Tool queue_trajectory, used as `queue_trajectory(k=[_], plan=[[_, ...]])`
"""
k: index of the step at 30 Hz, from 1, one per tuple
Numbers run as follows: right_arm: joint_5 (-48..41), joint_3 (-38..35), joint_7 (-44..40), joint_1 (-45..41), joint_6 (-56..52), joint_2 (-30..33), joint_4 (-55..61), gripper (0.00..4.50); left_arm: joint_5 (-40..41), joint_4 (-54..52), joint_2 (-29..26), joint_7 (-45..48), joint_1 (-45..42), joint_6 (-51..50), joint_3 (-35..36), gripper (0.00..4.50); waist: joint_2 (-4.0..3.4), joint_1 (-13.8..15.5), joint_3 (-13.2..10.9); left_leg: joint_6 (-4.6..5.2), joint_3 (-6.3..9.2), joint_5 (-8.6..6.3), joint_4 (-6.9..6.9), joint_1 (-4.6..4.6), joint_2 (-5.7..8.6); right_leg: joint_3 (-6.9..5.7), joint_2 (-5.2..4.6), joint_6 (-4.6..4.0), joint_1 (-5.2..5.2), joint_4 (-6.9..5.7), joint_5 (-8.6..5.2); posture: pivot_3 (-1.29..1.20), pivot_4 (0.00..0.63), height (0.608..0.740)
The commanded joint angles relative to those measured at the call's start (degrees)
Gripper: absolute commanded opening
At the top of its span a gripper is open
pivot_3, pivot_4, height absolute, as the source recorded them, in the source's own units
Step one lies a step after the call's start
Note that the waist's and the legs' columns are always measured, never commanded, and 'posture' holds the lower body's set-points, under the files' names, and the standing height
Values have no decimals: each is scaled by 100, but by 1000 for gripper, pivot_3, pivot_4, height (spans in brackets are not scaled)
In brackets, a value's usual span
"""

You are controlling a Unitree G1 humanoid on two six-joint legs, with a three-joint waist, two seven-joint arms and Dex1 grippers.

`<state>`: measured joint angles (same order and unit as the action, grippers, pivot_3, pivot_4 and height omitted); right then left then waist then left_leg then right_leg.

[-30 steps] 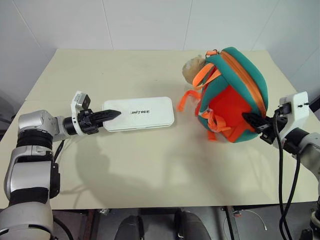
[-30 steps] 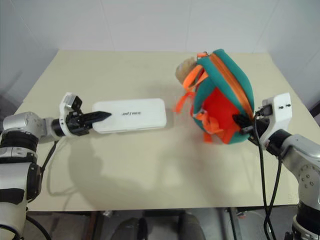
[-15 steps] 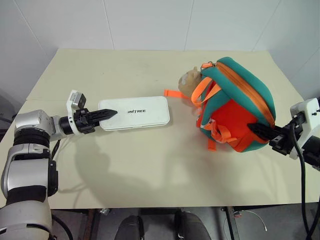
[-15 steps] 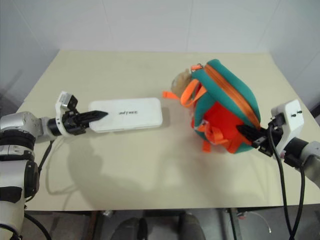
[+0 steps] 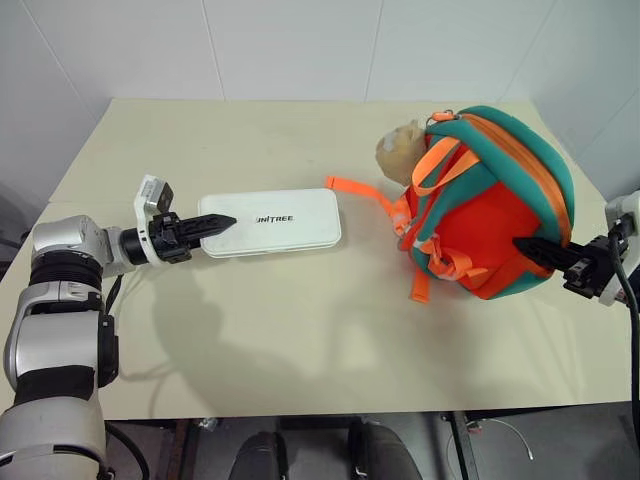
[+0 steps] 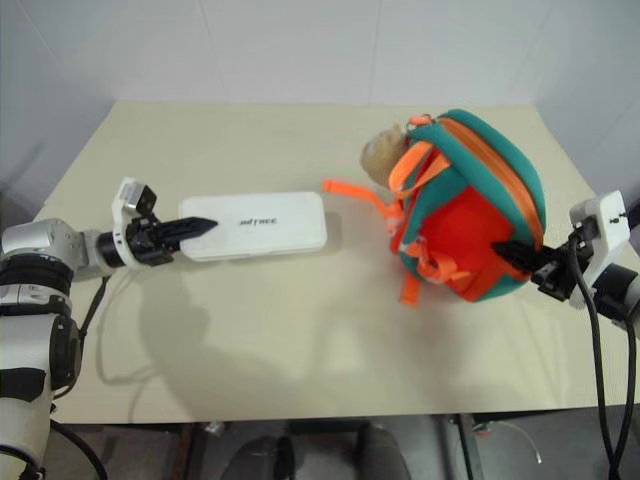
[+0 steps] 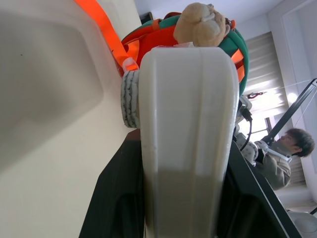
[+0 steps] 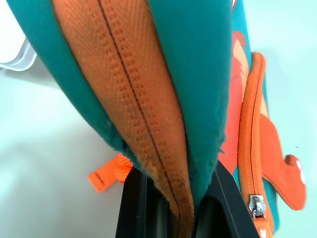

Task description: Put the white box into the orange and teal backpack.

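The white box [image 5: 275, 219] is held level above the table at centre left, its "UNITREE" lettering facing up. My left gripper [image 5: 222, 222] is shut on the box's left end; in the left wrist view the box [image 7: 185, 124] fills the gap between the black fingers [image 7: 111, 198]. The orange and teal backpack [image 5: 490, 215] stands tilted at the right, its beige plush charm [image 5: 405, 145] at the far side. My right gripper [image 5: 528, 246] is shut on the backpack's near right edge. The right wrist view has the teal and orange zipper seam [image 8: 163, 99] pinched between the fingers.
A loose orange strap [image 5: 360, 190] trails across the beige table [image 5: 300, 340] between box and backpack. The backpack sits close to the table's right edge. A white wall rises behind the table. A person [image 7: 287, 148] appears beyond the backpack in the left wrist view.
My right gripper has pulled the backpack to the right and tipped it more upright, and an orange strap now trails out to its left. The left gripper and box have stayed put.
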<state>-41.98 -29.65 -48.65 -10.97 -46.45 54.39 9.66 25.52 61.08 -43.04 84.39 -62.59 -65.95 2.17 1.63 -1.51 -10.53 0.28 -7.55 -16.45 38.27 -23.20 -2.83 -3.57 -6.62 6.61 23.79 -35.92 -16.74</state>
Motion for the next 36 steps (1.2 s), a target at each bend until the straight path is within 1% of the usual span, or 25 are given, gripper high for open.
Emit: queue_trajectory(k=[1,5,11,12,14,16,22,27,33,36], plan=[[-200,-173,-454,355,-59,247,455,481,-18,-25,-120,167,-167,42,118,1287,0,11,0,0,0,0,-1,-1,0,0,0,0,0,1,0,0,150,740],[-150,-169,-674,759,-40,406,686,481,-52,8,-103,179,-184,63,123,1287,0,51,0,0,2,0,-3,-3,1,-3,-1,0,-1,8,0,0,150,740],[5,-92,-630,727,195,395,475,481,-114,88,-15,157,-263,131,138,1287,2,138,1,4,3,-3,9,-2,2,-2,-2,1,-4,6,1,0,150,740],[21,-73,-580,663,227,364,420,1196,-124,108,-3,161,-281,148,138,1287,2,139,1,4,4,-3,11,-2,1,-2,-2,1,-4,6,1,0,150,740],[5,-71,-551,578,244,334,351,1759,-140,134,16,162,-310,169,136,1287,2,139,1,4,6,-3,21,-2,1,-3,-2,1,-6,6,1,0,150,740],[69,-94,-461,489,302,310,262,2451,-158,167,24,175,-336,195,128,1287,2,139,1,7,7,-5,29,-3,1,-2,-4,1,-6,6,1,0,150,740],[33,-438,-526,721,229,402,403,4476,-202,264,59,186,-400,264,118,1287,2,135,1,8,9,-6,33,-2,-1,-3,-2,0,-6,2,0,0,150,740],[115,-825,-545,1160,63,572,799,4476,-262,356,133,171,-468,349,151,1287,2,146,1,10,9,-9,32,-6,0,-4,-3,1,-7,-2,1,0,150,740],[137,-1388,-466,1778,-465,785,1574,4476,-349,539,277,170,-554,509,184,1287,3,157,0,11,10,-14,31,-9,0,-6,-3,1,-8,3,1,0,150,740],[244,-1665,-590,2235,-755,921,1966,4476,-393,634,367,157,-611,599,194,1287,5,178,-1,12,14,-15,33,-10,1,-9,-3,1,-9,3,1,0,150,740]])
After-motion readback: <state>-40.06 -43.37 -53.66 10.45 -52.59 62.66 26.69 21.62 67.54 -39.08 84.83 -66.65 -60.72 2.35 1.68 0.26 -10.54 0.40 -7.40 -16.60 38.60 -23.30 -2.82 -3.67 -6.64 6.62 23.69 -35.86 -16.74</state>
